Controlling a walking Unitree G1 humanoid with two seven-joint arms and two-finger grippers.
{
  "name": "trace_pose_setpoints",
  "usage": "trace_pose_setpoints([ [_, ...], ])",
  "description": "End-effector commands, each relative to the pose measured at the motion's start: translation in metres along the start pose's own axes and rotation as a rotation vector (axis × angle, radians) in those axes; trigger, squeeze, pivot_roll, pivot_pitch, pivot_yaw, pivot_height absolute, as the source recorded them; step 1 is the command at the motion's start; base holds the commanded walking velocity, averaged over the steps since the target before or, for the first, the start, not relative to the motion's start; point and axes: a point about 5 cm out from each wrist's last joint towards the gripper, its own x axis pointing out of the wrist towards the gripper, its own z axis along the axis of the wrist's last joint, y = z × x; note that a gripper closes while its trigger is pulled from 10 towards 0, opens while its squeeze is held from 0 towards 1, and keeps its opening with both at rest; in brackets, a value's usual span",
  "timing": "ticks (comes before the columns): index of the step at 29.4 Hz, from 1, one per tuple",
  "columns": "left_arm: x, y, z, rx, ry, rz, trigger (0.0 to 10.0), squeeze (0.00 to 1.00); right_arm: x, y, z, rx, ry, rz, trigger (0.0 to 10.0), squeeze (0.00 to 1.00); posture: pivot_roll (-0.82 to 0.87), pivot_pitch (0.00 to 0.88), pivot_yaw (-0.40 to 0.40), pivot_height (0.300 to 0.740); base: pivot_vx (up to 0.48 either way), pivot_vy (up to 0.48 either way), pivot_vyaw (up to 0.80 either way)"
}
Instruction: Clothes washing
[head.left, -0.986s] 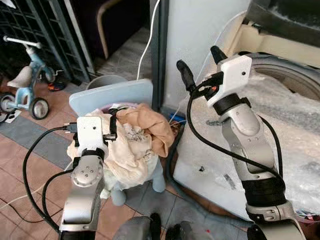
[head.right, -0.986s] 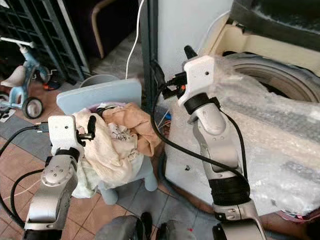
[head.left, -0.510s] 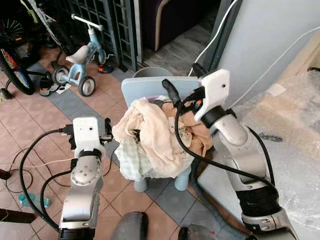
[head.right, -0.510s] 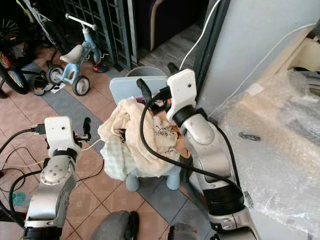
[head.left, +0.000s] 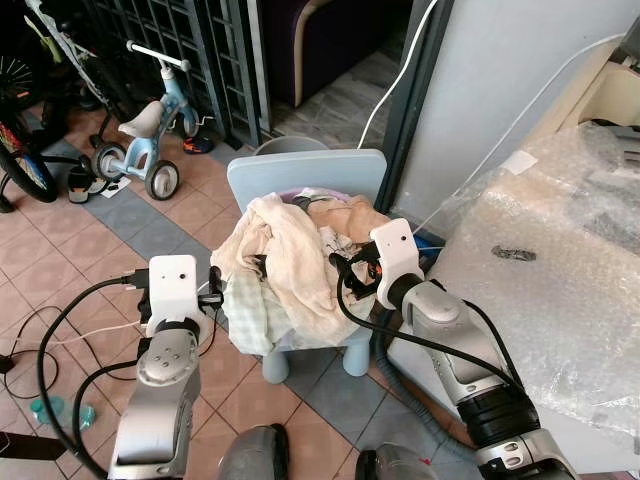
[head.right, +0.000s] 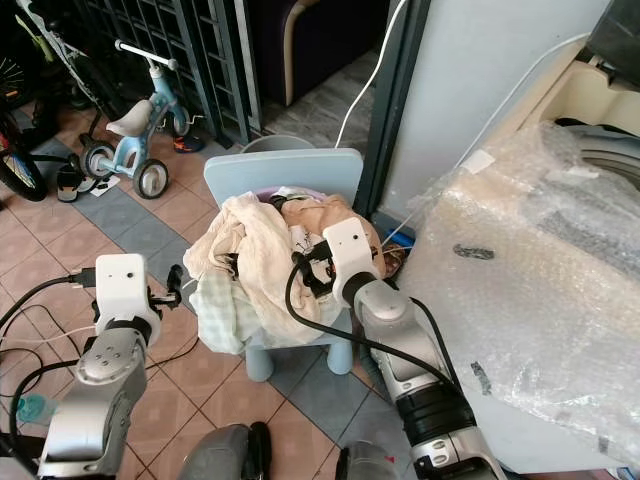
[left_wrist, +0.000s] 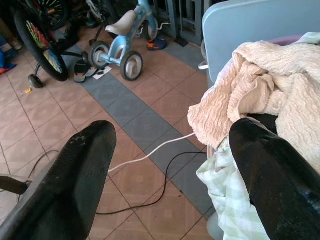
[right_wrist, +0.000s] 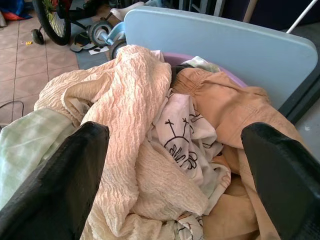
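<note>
The pile of clothes (head.left: 290, 265) lies heaped on the seat of a small pale blue chair (head.left: 305, 180), against its upright back. The pile holds a cream crinkled cloth (right_wrist: 135, 115) on the top, an orange-tan garment (right_wrist: 235, 112) at the side nearer the washing machine, a white piece with black drawings (right_wrist: 182, 135) between them, and a pale green checked cloth (head.left: 245, 315) that hangs over the front edge of the seat toward the floor.

On the robot's right of the chair, just beside it, stands the washing machine (head.left: 545, 260), wrapped in bubble plastic. Behind the chair are a grey bucket (head.left: 285, 146) and a dark doorway. On the robot's left the tiled floor (head.left: 70, 255) is open, with cables lying on it; a blue tricycle (head.left: 145, 135) and a bicycle wheel (head.left: 20, 165) stand well apart from the chair, near a black gate.

The right gripper (right_wrist: 175, 165) is over the pile from the washing machine side, its two black fingers (right_wrist: 60, 185) spread wide with cloth between them, but they pinch nothing. The left gripper (left_wrist: 170, 165) is at the left front edge of the chair, near the green checked cloth, fingers also spread wide and holding nothing.
</note>
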Motion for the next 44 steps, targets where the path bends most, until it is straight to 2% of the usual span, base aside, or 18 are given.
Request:
trace_pose_setpoints([
  [1,-0.009,0.016,0.0,0.024,0.015,0.059,10.0,0.0,0.007,0.014,0.001,-0.008,0.002,0.053,10.0,0.0,0.17,0.203,0.027,0.74,0.0,0.0,0.0],
  [9,-0.033,0.026,0.003,0.057,0.017,0.047,10.0,0.0,0.02,0.045,-0.002,0.054,-0.005,0.139,10.0,0.0,0.23,0.274,0.044,0.74,0.0,0.0,0.0],
  [15,-0.039,0.02,0.006,0.074,0.012,-0.002,10.0,0.0,0.032,0.051,-0.013,0.053,0.063,0.085,10.0,0.0,0.23,0.293,0.05,0.74,0.0,0.0,0.0],
  [16,-0.039,0.019,0.006,0.073,0.015,-0.004,10.0,0.0,0.035,0.05,-0.019,0.017,0.102,0.037,0.0,0.0,0.23,0.295,0.047,0.74,0.0,0.0,0.0],
  [19,-0.039,0.019,0.006,0.072,0.019,-0.007,10.0,0.0,0.037,0.048,-0.022,-0.021,0.129,-0.005,0.0,0.0,0.23,0.296,0.047,0.74,0.0,0.0,0.0],
  [20,-0.039,0.017,0.007,0.066,0.023,-0.009,10.0,0.0,0.043,0.048,-0.015,-0.098,0.108,-0.061,0.0,0.0,0.23,0.293,0.039,0.74,0.0,0.0,0.0],
  [24,-0.039,0.013,0.007,0.053,0.024,-0.009,10.0,0.0,0.048,0.042,0.022,-0.108,-0.081,-0.134,0.4,0.0,0.22,0.281,0.018,0.74,0.0,0.0,0.0],
  [25,-0.038,0.012,0.007,0.049,0.025,-0.008,10.0,0.0,0.046,0.039,0.044,-0.08,-0.206,-0.142,2.2,0.0,0.21,0.276,0.012,0.74,0.0,0.0,0.0],
  [26,-0.038,0.012,0.007,0.049,0.025,-0.008,10.0,0.0,0.046,0.039,0.044,-0.08,-0.206,-0.142,2.2,0.0,0.21,0.276,0.012,0.74,0.0,0.0,0.0],
  [27,-0.037,0.011,0.007,0.044,0.024,-0.009,10.0,0.0,0.043,0.037,0.059,-0.062,-0.304,-0.143,3.9,0.0,0.21,0.272,0.007,0.74,0.0,0.0,0.0],
  [28,-0.037,0.011,0.007,0.044,0.024,-0.009,10.0,0.0,0.043,0.037,0.059,-0.062,-0.304,-0.143,3.9,0.0,0.21,0.272,0.007,0.74,0.0,0.0,0.0],
  [29,-0.037,0.01,0.007,0.042,0.023,-0.01,10.0,0.0,0.042,0.035,0.064,-0.071,-0.336,-0.146,5.1,0.0,0.21,0.27,0.006,0.74,0.0,0.0,0.0],
  [30,-0.036,0.009,0.007,0.039,0.023,-0.011,10.0,0.0,0.042,0.034,0.067,-0.09,-0.353,-0.148,8.3,0.0,0.2,0.265,0.002,0.74,0.0,0.0,0.0],
  [31,-0.035,0.008,0.007,0.037,0.023,-0.012,10.0,0.0,0.043,0.033,0.066,-0.109,-0.348,-0.147,10.0,0.0,0.2,0.26,0.0,0.74,0.0,0.0,0.0],
  [39,-0.03,0.003,0.008,0.018,0.015,-0.015,10.0,0.0,0.05,0.037,0.035,-0.149,-0.201,-0.12,10.0,0.0,0.19,0.243,-0.008,0.74,0.0,0.0,0.0],
  [40,-0.03,0.003,0.008,0.018,0.016,-0.015,10.0,0.0,0.051,0.04,0.031,-0.16,-0.182,-0.107,3.2,0.0,0.19,0.24,-0.007,0.74,0.0,0.0,0.0],
  [41,-0.029,0.002,0.008,0.018,0.016,-0.02,10.0,0.0,0.053,0.046,0.017,-0.189,-0.101,-0.076,0.0,0.0,0.19,0.237,-0.007,0.74,0.0,0.0,0.0],
  [44,-0.028,0.001,0.009,0.032,0.006,-0.013,10.0,0.0,0.052,0.052,0.002,-0.183,-0.022,-0.041,0.0,0.0,0.19,0.233,-0.007,0.74,0.0,0.0,0.0],
])
